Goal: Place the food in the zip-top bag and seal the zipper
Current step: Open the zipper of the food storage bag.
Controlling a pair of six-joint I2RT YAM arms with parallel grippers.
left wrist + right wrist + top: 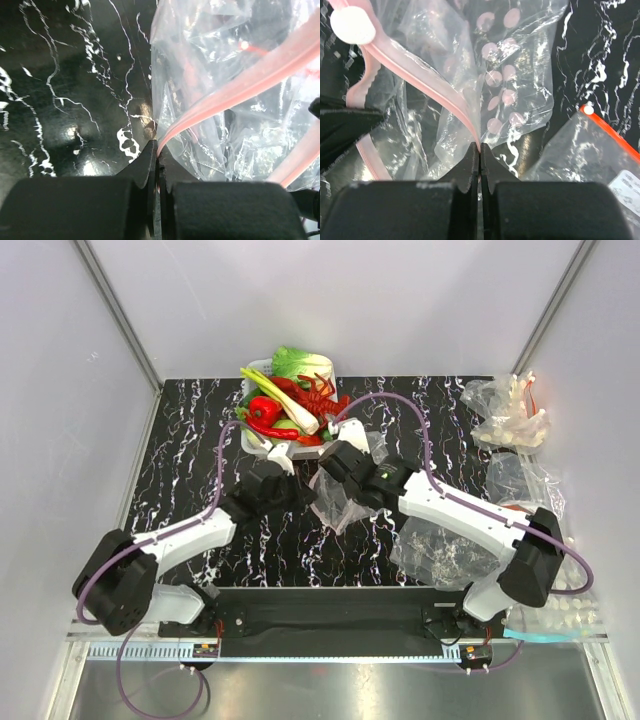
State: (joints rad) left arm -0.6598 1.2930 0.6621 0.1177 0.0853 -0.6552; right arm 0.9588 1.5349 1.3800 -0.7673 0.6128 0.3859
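— What are you working on?
— A black marbled tabletop [180, 470]. My left claw [157, 150] is pinched tight on the pink zipper [240, 85], and my right claw [479, 149] clamps the same strip elsewhere.
— And the bag [505, 80]?
— Crumpled between both claws, mid-tabletop. The food [290, 405] is heaped beyond it, at the far edge.

A white tub [252, 438] of food [263, 412] is set at the far edge of the black, white-veined table [190, 470]; clear bags [445, 552] are scattered at its right.
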